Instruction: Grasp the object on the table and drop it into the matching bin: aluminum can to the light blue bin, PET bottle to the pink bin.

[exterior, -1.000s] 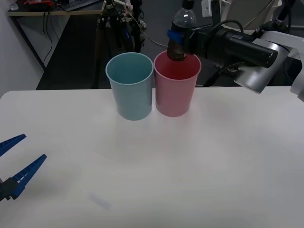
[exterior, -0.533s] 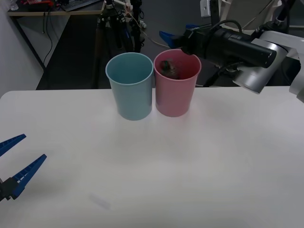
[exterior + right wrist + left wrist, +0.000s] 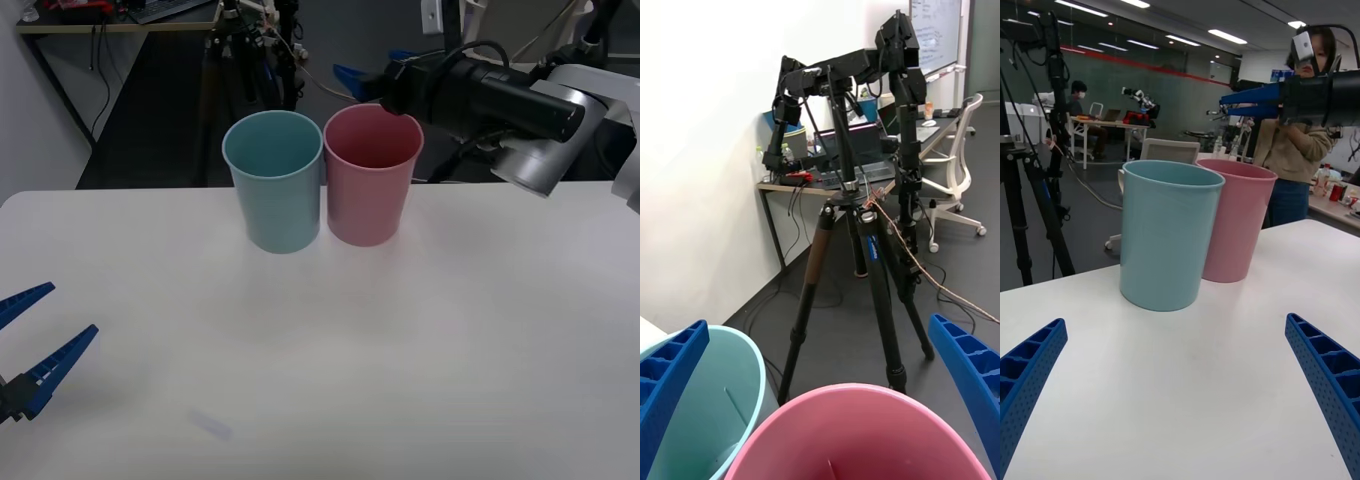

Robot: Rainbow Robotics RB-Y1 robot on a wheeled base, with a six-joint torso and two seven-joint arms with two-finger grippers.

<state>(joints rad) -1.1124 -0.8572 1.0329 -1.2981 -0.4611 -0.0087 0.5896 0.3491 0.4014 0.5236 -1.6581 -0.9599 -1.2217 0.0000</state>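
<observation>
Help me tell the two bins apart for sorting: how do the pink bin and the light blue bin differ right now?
The pink bin is pink; the light blue bin is pale teal. The pink bin stands to the robot's right of the blue one. The open right gripper hangs over the pink bin's rim, none over the blue. Both are upright, tapered, equal-sized, side by side on the table.

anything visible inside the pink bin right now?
No bottle shows inside the tall round pink plastic bin: only bare pink inner wall near the rim in the front and right wrist views. Its bottom is hidden by its own walls. The open right gripper hovers above its rim.
</observation>
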